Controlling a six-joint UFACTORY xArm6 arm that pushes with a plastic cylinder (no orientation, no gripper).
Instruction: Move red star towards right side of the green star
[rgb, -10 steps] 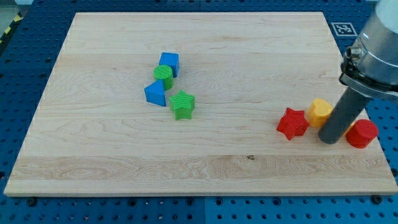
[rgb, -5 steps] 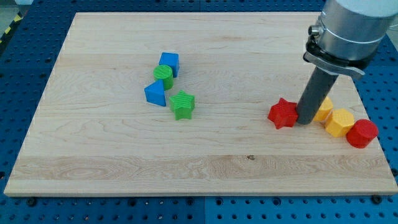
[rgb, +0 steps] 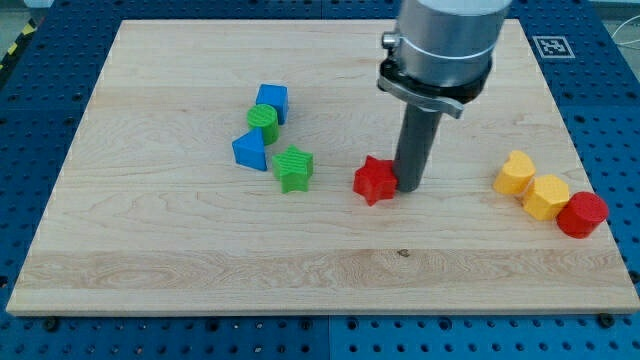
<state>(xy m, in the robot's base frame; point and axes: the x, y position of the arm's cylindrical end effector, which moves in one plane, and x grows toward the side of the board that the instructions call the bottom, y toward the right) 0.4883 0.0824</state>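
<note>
The red star (rgb: 374, 181) lies on the wooden board (rgb: 200, 260), right of centre. My tip (rgb: 408, 189) touches the star's right side. The green star (rgb: 293, 168) lies to the left of the red star with a gap of about one block's width between them.
A blue cube (rgb: 271, 102), a green cylinder (rgb: 263, 122) and a blue triangular block (rgb: 250, 150) cluster just up and left of the green star. At the view's right lie a yellow heart (rgb: 513, 173), a yellow hexagon (rgb: 546, 196) and a red cylinder (rgb: 582, 214).
My tip has swept to the view's left, pushing the red star away from the yellow and red blocks and close to the green star's right side.
</note>
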